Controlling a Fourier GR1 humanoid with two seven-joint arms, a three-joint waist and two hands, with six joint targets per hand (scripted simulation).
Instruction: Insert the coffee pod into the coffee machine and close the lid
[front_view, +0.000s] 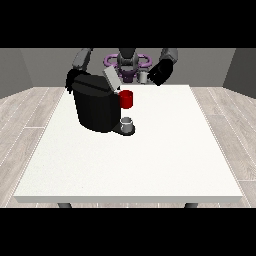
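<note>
Machine (95, 107) on desk (150, 160), lid (111, 79) raised; pod (143, 77) held up at far edge.

Black machine is seen left of centre on the white desk, grey lid tilted up, red part (126, 99) at its front, small grey cup (127, 123) on its base. The hand at the view's right (159, 74) is raised above the far edge, curled round the small pale pod, apart from the machine. The hand at the view's left (71, 80) is mostly hidden behind the machine; finger state cannot be told.

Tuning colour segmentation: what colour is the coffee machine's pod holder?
Red; the pod holder shows clearly in the front view.
</note>
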